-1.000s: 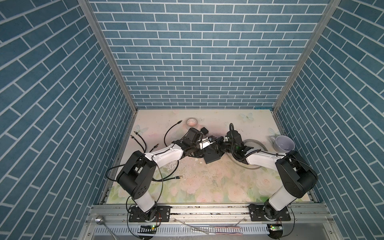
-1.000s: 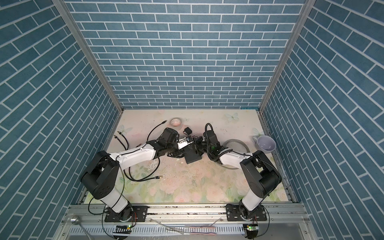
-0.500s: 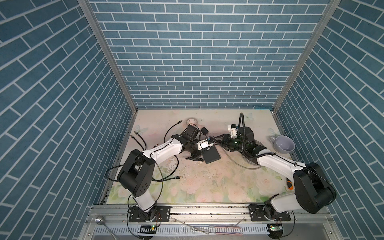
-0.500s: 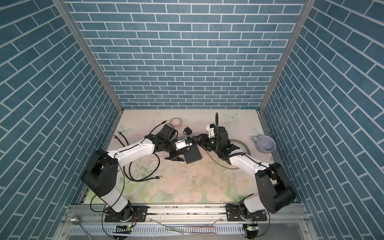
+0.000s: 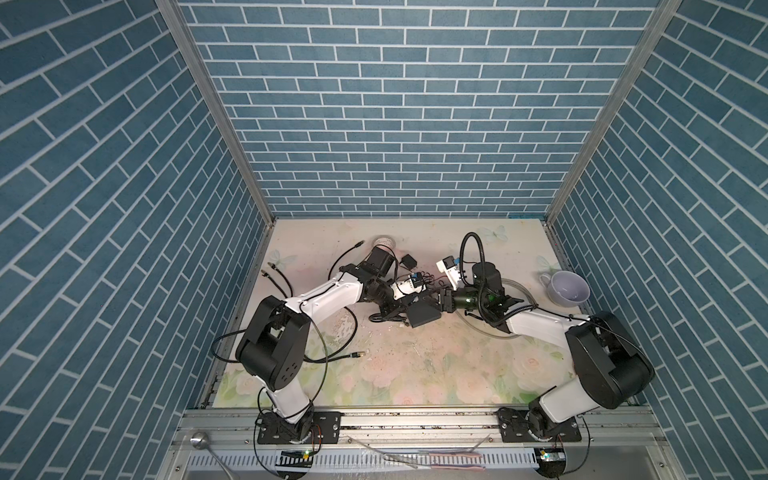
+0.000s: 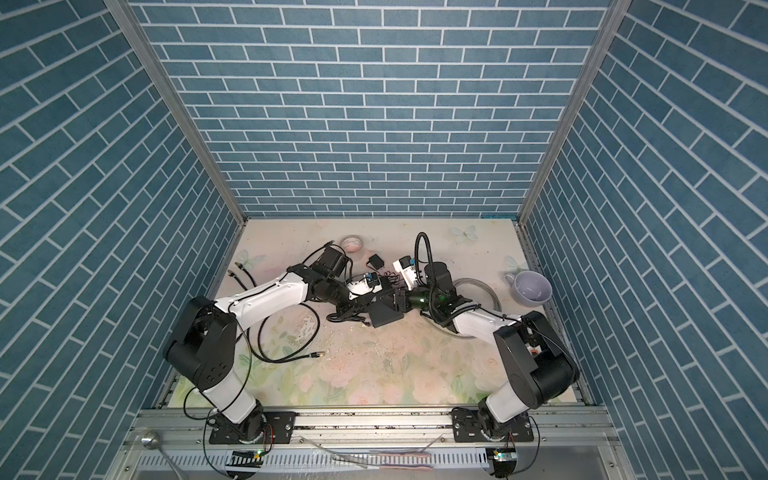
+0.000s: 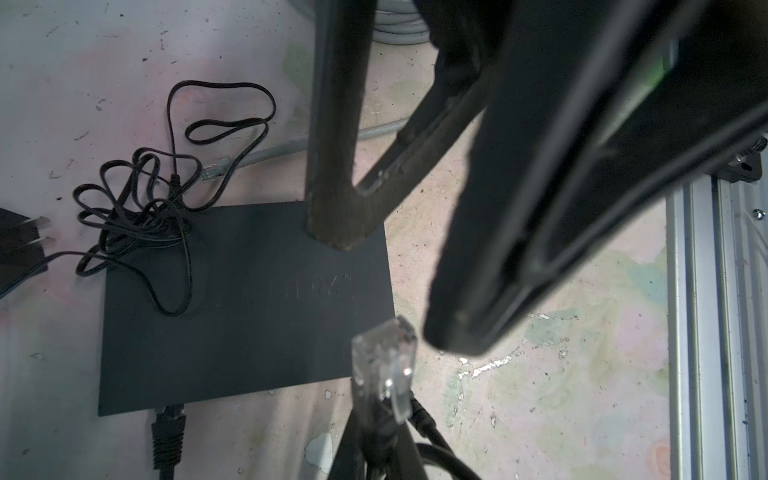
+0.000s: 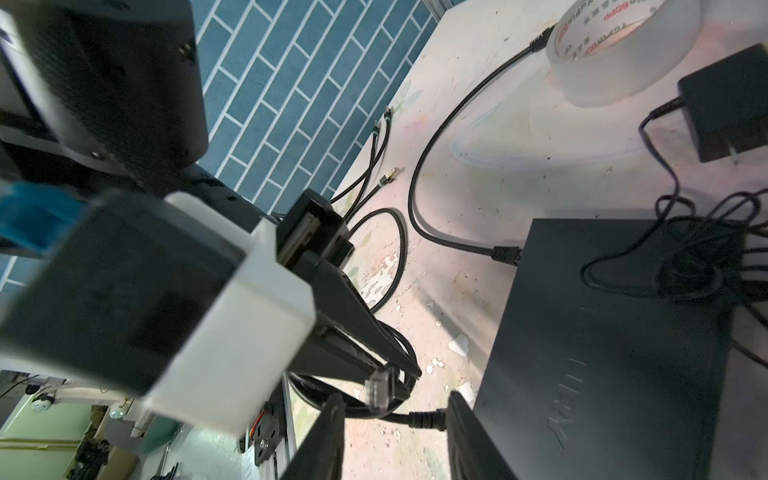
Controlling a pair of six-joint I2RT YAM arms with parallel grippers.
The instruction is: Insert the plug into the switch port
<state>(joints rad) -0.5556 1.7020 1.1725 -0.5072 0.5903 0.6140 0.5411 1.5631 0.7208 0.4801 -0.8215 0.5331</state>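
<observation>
The switch [image 5: 424,313] [image 6: 386,313] is a flat black box lying mid-table between both arms. My left gripper [image 7: 380,419] [image 5: 405,302] is shut on the cable just behind a clear plug [image 7: 384,357] [image 8: 380,388], which hangs beside the switch's [image 7: 249,299] corner, outside any port. My right gripper [image 8: 395,440] [image 5: 438,300] is open. One of its fingers [image 7: 336,174] hangs above the switch's top near that corner; the other stands off the edge. A black cable [image 7: 168,428] [image 8: 505,253] sits plugged into the switch's [image 8: 602,353] side.
A black power adapter [image 5: 409,262] [image 8: 727,104] lies behind the switch, its thin cord [image 7: 145,208] tangled over the top. A tape roll [image 5: 382,242], a lilac mug [image 5: 567,286], a grey cable coil [image 6: 482,286] and loose black cables [image 5: 274,276] lie around.
My right gripper had pulled back from the switch half a second ago and has now returned to its right edge. The left gripper still holds the plug beside the switch.
</observation>
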